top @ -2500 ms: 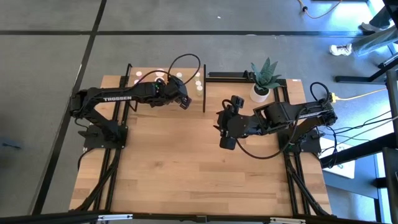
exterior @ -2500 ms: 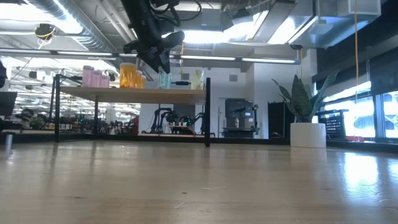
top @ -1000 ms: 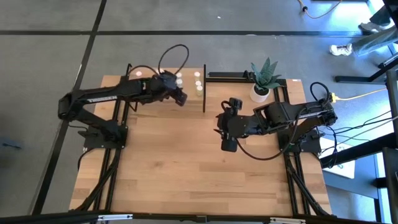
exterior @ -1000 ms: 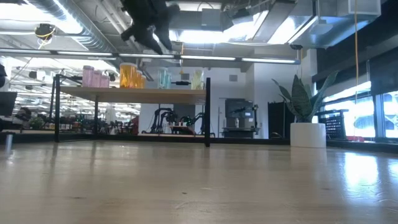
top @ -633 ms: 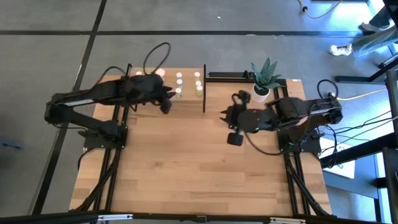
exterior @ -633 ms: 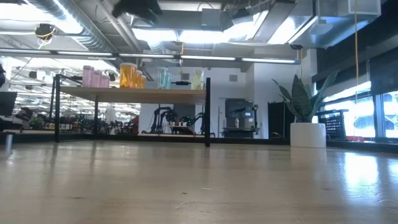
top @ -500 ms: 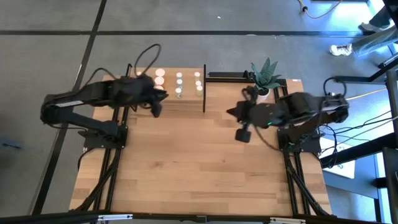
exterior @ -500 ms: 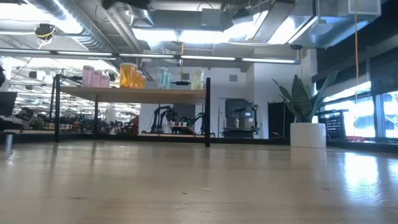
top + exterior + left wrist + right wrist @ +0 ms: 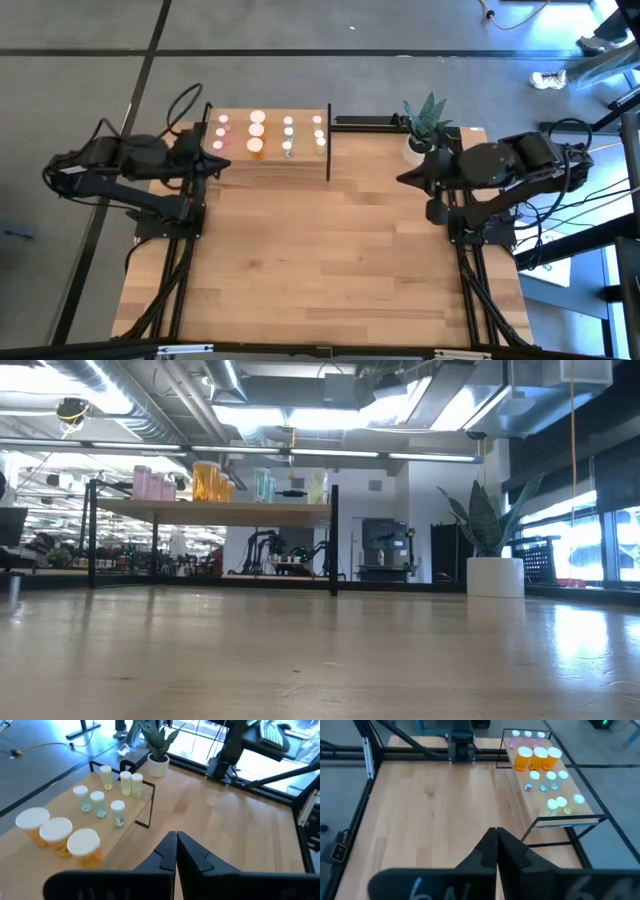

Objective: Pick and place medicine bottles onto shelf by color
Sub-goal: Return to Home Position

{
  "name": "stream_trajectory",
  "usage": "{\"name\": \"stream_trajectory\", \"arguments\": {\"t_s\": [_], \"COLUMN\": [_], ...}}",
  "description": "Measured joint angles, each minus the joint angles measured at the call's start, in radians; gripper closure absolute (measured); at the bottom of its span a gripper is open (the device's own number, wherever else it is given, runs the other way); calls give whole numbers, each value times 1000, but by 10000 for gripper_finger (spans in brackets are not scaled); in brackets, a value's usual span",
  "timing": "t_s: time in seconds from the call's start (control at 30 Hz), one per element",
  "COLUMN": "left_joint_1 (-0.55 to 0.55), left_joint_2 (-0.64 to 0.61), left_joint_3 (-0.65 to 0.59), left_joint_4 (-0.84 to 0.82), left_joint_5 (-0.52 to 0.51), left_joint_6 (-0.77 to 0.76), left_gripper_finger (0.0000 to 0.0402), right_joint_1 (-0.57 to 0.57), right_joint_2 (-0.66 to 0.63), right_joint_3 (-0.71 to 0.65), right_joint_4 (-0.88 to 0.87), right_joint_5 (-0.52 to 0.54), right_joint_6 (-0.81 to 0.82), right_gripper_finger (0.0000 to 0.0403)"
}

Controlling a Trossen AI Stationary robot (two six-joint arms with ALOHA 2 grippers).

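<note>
Homing step, it seems — medicine bottles [image 9: 257, 128] stand colour-grouped on the far-left shelf [image 9: 302, 165], left gripper [image 9: 176, 836] and right gripper [image 9: 496, 831] pressed together, empty, tucked at the table's sides — next, likely only parking.

1. A raised light-wood shelf on thin black posts [image 9: 210, 512] stands on the light-wood tabletop [image 9: 320, 650].
2. On it, left to right — pink bottles [image 9: 150, 484], orange bottles [image 9: 210, 481], pale-blue bottles [image 9: 264, 486], yellowish bottles [image 9: 317, 488].
3. A white plant pot [image 9: 495, 576] stands right of it.

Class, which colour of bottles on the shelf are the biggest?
The orange bottles: three in a row, far wider in body and cap than the pink bottles, bluish bottles and yellowish bottles.
</note>
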Motion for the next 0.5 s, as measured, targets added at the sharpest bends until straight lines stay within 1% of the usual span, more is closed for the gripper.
{"name": "stream_trajectory", "arguments": {"t_s": [0.07, 0.13, 0.2, 0.27, 0.37, 0.5], "left_joint_1": [-14, -27, -41, -54, -65, -66], "left_joint_2": [-51, -106, -159, -212, -298, -400], "left_joint_3": [-41, -86, -132, -187, -282, -405], "left_joint_4": [14, 42, 88, 151, 296, 451], "left_joint_5": [-10, -13, -9, 16, 58, 138], "left_joint_6": [-19, -20, -12, 15, 72, 122], "left_gripper_finger": [401, 401, 401, 401, 401, 401], "right_joint_1": [0, 0, 0, 0, 0, 0], "right_joint_2": [-65, -140, -216, -286, -381, -505], "right_joint_3": [-99, -209, -319, -426, -572, -743], "right_joint_4": [78, 183, 311, 412, 558, 696], "right_joint_5": [-5, -32, -84, -145, -214, -255], "right_joint_6": [14, 24, 29, 12, -12, -16], "right_gripper_finger": [399, 400, 401, 401, 401, 401]}}
